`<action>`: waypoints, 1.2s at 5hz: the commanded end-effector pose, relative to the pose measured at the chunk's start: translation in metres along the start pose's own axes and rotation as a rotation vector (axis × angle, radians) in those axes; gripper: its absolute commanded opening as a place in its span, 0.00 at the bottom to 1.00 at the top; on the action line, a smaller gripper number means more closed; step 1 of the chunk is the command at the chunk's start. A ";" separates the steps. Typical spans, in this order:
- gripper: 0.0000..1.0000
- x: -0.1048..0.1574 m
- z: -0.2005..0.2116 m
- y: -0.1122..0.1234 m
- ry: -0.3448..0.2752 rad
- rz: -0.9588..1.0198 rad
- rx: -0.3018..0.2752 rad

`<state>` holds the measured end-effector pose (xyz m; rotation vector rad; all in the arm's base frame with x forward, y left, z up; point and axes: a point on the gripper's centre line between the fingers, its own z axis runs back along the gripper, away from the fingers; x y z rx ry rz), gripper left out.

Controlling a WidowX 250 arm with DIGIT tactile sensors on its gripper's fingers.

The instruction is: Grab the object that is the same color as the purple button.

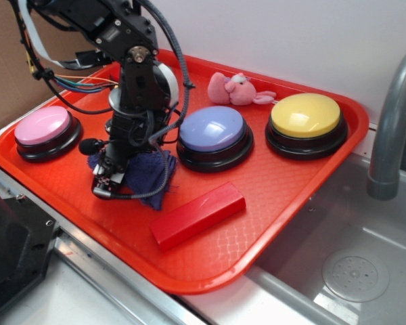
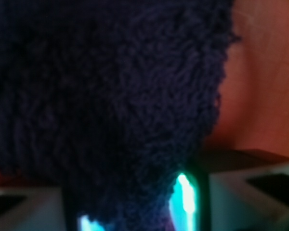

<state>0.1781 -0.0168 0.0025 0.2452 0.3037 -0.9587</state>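
Dark purple-blue knit cloth (image 1: 147, 175) lies on the red tray (image 1: 284, 196), w/ the hand (image 1: 105, 181) down on its left side, low over the tray floor. Can't tell from the exterior view how wide the hand is open or whether it has hold of the cloth; the arm's body and cables hide the tips. Wrist view is no help either: the cloth (image 2: 111, 96) fills nearly the whole pic, dark fuzzy weave right up against the lens, w/ a strip of red tray (image 2: 260, 91) at the right and a blue-green glint at the bottom edge.

Purple button (image 1: 214, 135) sits just right of the cloth, near the tray's middle, lavender dome on a black base. Pink button (image 1: 47, 133) is at the tray's left end, yellow button (image 1: 306, 123) at the right end; all 3 in a rough row. Pink plush toy (image 1: 235, 89) lies behind, betw purple and yellow buttons, close to the back rim. Red block (image 1: 197, 215) lies flat in front, just right of the cloth, angled, apart from the purple button.

Tray rests on the desk (image 1: 74, 298) beside a metal sink (image 1: 338, 264), grey faucet (image 1: 392, 122) at far right
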 end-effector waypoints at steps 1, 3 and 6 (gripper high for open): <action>0.00 -0.010 0.010 -0.003 -0.016 0.242 0.032; 0.00 -0.052 0.101 0.004 0.021 0.734 -0.044; 0.00 -0.078 0.185 -0.022 -0.002 1.095 -0.181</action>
